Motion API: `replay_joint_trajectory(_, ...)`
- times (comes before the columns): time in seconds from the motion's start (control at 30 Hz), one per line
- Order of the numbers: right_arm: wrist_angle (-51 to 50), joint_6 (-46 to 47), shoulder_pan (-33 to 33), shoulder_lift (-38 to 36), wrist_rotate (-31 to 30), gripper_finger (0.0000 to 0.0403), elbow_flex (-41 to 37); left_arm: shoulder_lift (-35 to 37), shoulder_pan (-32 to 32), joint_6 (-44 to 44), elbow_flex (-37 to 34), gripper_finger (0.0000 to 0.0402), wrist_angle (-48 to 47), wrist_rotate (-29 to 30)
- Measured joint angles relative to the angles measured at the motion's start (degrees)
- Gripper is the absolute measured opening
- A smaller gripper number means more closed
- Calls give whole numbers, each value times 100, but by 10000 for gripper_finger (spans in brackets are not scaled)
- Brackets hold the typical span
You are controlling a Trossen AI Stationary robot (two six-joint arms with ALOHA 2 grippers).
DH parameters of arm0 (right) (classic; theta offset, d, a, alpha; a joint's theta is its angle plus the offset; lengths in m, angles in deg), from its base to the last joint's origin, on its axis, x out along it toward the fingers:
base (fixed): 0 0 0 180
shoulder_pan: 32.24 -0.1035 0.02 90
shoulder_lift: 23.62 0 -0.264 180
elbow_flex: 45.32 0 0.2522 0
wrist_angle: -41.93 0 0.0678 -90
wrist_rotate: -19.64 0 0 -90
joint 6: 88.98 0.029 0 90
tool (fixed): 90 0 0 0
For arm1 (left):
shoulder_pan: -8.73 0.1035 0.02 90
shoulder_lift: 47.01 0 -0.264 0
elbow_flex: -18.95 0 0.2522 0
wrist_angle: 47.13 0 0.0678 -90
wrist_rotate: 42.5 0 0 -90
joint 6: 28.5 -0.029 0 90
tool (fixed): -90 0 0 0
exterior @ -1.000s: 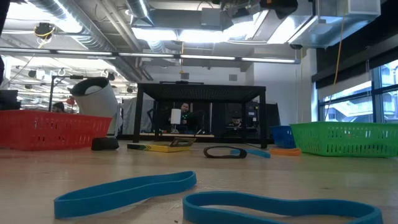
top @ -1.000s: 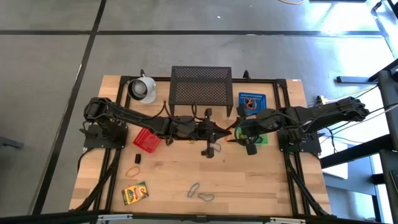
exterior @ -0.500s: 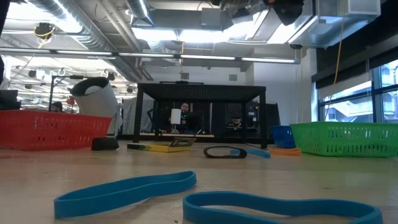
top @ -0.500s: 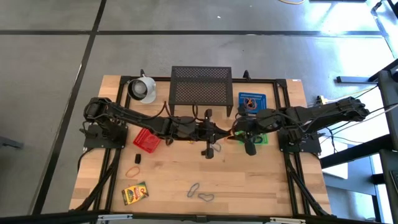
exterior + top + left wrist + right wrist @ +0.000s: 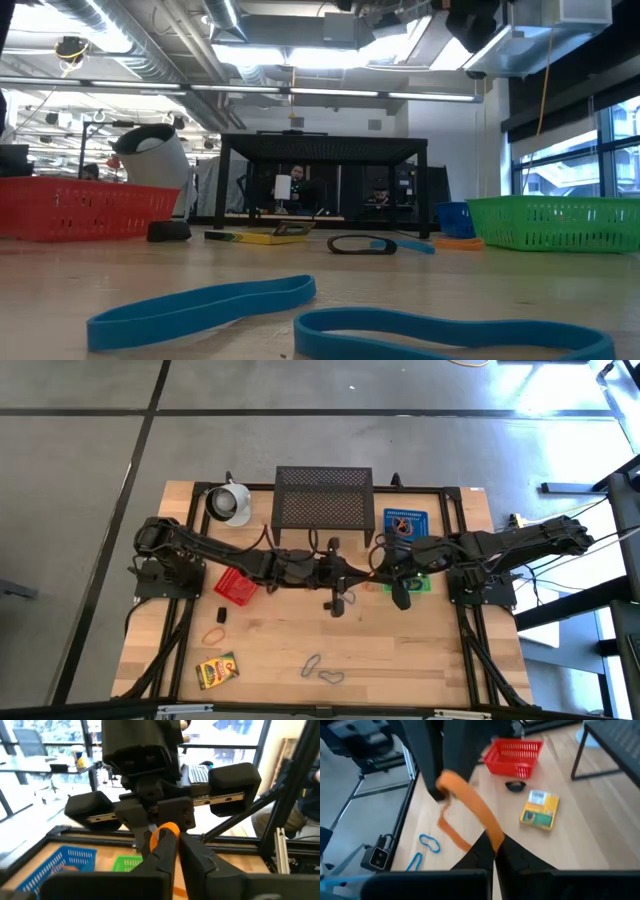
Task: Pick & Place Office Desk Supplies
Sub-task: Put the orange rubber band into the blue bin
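1. High view: the left claw (image 5: pixel 352 573) and right claw (image 5: pixel 377 572) meet nose to nose over the middle of the desk (image 5: pixel 420 650), in front of the black shelf (image 5: pixel 323 498). An orange loop (image 5: pixel 214 634) lies flat near the left edge, below a small black block (image 5: pixel 221 616). A printed box (image 5: pixel 216 670) sits tilted at the front left. Blue loops (image 5: pixel 322 668) lie at the front centre, with bare wood to their right. The red basket (image 5: pixel 236 586), green basket (image 5: pixel 422 582), blue basket (image 5: pixel 405 523) and mug (image 5: pixel 230 503) stand farther back.

2. Low view: two blue loops (image 5: pixel 200 305) lie flat close by, long axes running across the desk. A dark loop (image 5: pixel 362 244) lies farther off.

3. Left wrist view: the left claw (image 5: pixel 167 851) is closed on an orange band (image 5: pixel 164 832); the other claw grips the same band from the far side.

4. Right wrist view: the right claw (image 5: pixel 493 851) is closed on the orange band (image 5: pixel 470 805), which hangs slack and slanting to the other claw. A box (image 5: pixel 540 809) lies flat on the desk; its print is unreadable.
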Motion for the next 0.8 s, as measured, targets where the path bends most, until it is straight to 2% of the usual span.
replay_joint_trajectory(0.23, -1014, 364, 170, -45, -140, 2, -2, 0, -22, 622, 0, 116, -446, 387)
replay_joint_trajectory(0.4, -2097, 657, 476, -324, -313, 1, -2, 0, -46, 759, 0, 175, -768, 1055)
replay_joint_trajectory(0.6, -3461, 933, 990, -700, -555, 1, -2, 0, -83, 855, 0, 193, -788, 1585)
replay_joint_trajectory(0.8, -4529, 917, 1860, -588, -1390, 1, -3, 0, -94, 1094, 0, 190, -788, 1797)
